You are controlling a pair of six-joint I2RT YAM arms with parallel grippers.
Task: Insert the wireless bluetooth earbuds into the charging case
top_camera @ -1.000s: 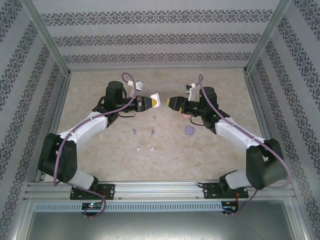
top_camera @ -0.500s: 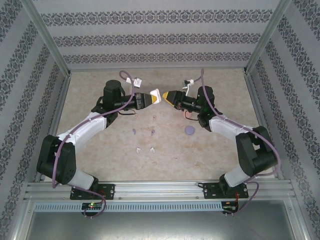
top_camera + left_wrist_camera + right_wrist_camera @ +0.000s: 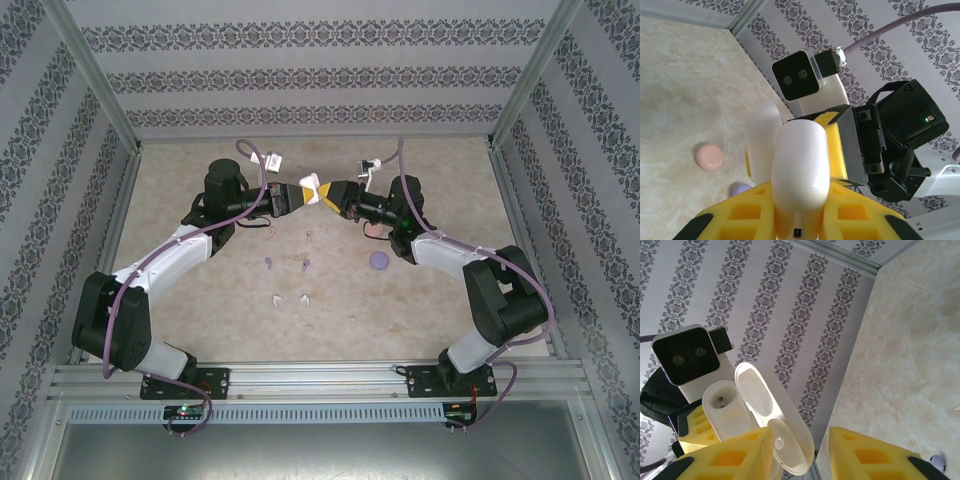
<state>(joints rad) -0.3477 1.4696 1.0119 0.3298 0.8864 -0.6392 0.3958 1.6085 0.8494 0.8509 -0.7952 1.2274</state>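
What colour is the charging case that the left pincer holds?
White; the left wrist view shows the charging case best.

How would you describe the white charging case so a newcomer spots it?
Start at the far middle of the table, where the two arms' tips meet. The white charging case is clamped in the left gripper, raised off the surface, lid open. The pink case and purple case lie flat on the tabletop; only this one is white and held.
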